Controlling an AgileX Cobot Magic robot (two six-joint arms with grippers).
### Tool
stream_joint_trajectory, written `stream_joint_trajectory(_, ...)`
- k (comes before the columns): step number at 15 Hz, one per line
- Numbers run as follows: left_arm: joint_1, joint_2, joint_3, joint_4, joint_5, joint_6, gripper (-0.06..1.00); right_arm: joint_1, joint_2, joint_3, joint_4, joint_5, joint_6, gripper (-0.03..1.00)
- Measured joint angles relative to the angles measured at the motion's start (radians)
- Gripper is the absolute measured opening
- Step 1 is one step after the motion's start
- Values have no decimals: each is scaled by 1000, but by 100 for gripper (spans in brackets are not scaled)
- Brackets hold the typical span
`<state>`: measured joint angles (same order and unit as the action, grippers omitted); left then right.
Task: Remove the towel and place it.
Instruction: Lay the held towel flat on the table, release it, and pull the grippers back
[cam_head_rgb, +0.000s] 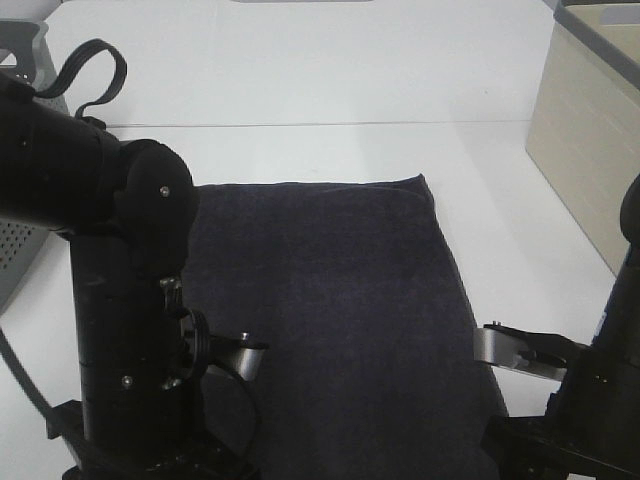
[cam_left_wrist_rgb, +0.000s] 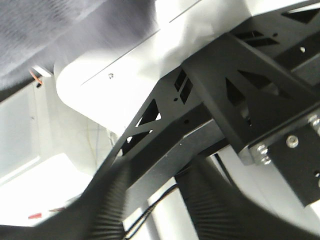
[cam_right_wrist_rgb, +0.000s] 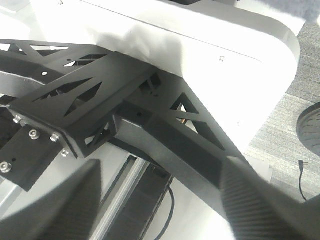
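The dark charcoal towel (cam_head_rgb: 330, 300) lies spread flat on the white table (cam_head_rgb: 300, 70), running from mid-table to the front edge. In the left wrist view its edge (cam_left_wrist_rgb: 45, 30) hangs over the table's rounded corner. My left arm (cam_head_rgb: 120, 300) stands at the towel's front left and my right arm (cam_head_rgb: 590, 400) at its front right. Both grippers hang above the table's front edge. The left gripper (cam_left_wrist_rgb: 160, 172) and the right gripper (cam_right_wrist_rgb: 162, 165) are open and empty, facing the black frame under the table.
A beige cabinet (cam_head_rgb: 585, 130) stands at the right side of the table. A perforated light basket (cam_head_rgb: 12, 250) and a black strap (cam_head_rgb: 95, 70) are at the left. Black frame struts (cam_right_wrist_rgb: 150, 125) run under the tabletop near both grippers.
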<state>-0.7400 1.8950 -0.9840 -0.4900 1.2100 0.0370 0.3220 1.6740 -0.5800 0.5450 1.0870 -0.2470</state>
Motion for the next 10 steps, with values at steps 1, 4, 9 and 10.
stream_joint_trajectory(1,0,-1,-1,0,0,-17,58,0,0,0,0,3,0,71)
stream_joint_trajectory(4,0,-41,-41,1,2,-21,71,0,0,0,0,10,0,72)
stream_joint_trajectory(9,31,-62,-232,94,5,17,72,0,0,-104,-61,26,3,73)
stream_joint_trajectory(10,67,-62,-269,117,5,19,71,-2,0,-178,-96,31,10,73)
